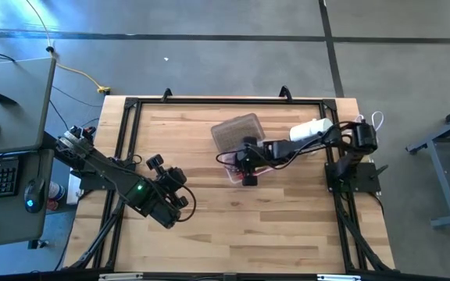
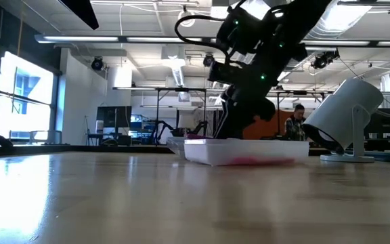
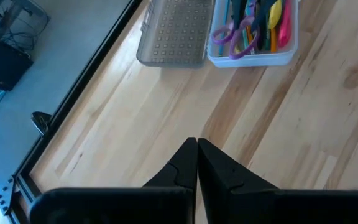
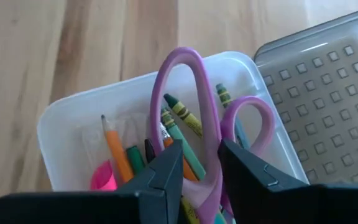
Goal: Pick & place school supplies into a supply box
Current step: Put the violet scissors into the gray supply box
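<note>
Wooden planks make up the table, with a big workshop hall behind it and a person standing far back. Near the table's far middle sits the box, its studded lid flipped open flat beside it. Pencils and crayons already lie inside the box. Right gripper hangs right over the box, fingers on either side of the purple scissors handle; they are still open around it, not pinching it. Left gripper is well away from the box, toward the near left of the table, fingers clenched together on nothing. A white cylinder stands to the right of the box.
</note>
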Robot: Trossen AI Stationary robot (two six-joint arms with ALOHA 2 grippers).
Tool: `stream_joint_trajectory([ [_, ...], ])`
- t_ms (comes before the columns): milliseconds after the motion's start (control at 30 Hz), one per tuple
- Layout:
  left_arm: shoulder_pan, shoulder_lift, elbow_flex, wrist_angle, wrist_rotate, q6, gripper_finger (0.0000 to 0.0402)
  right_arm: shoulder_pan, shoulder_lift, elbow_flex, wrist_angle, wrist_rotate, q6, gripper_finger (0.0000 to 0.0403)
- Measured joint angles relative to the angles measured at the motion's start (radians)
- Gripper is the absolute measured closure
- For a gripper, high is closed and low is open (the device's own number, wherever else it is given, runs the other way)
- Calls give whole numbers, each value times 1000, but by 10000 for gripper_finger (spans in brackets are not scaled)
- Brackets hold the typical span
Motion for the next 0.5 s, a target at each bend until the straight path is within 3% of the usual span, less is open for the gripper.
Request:
stream_joint_trajectory([
  [267, 0, 0, 0, -1, 0, 0, 355, -5, 2, -4, -36, 164, 13, 308],
  [500, 0, 0, 0, -1, -1, 0, 355, -24, 2, -3, -63, 143, 133, 314],
])
